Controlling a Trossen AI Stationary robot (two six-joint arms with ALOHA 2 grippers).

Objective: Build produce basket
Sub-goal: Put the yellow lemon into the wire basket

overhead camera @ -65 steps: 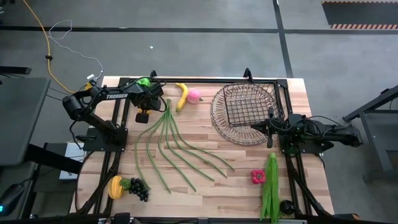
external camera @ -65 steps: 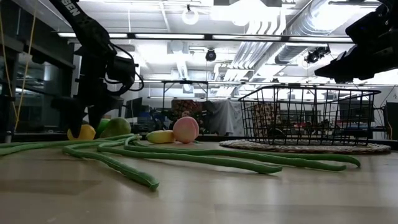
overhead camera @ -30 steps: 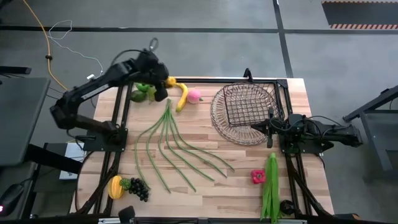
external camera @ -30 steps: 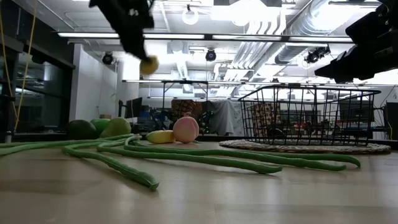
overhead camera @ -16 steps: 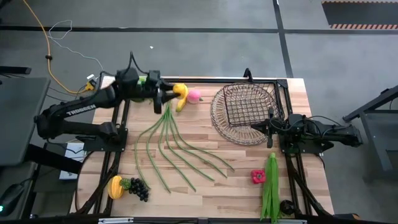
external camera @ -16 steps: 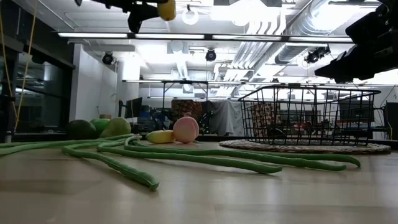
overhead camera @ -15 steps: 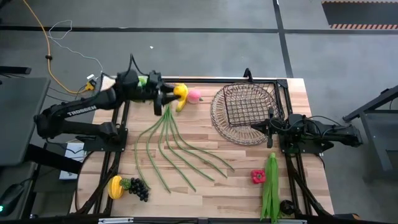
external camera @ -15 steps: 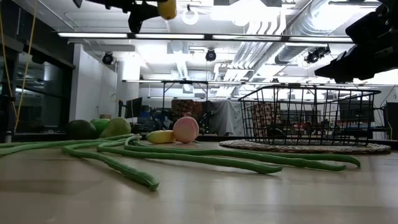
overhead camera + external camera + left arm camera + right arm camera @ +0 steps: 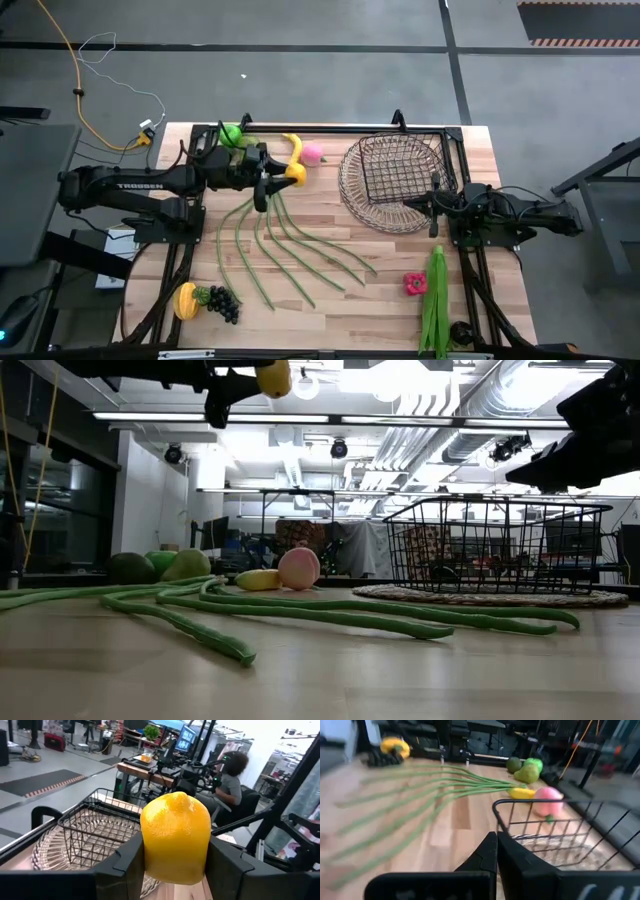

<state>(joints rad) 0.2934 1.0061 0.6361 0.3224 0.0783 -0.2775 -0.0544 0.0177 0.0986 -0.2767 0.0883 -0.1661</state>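
Left tool (image 9: 287,176) pinching the lemon (image 9: 295,172) betw. both fingers, carried high over the counter (image 9: 330,300) above the long green beans (image 9: 290,245), prob. so it clears them en route to the basket (image 9: 392,182), which sits empty at right. Right tool (image 9: 434,204) pressed together, parked at the basket's edge.

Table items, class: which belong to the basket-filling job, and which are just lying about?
Job: lemon held in the left gripper; basket; banana; peach; beans; grapes; pepper.
Lying about: yellow cable on the floor; person in the background.
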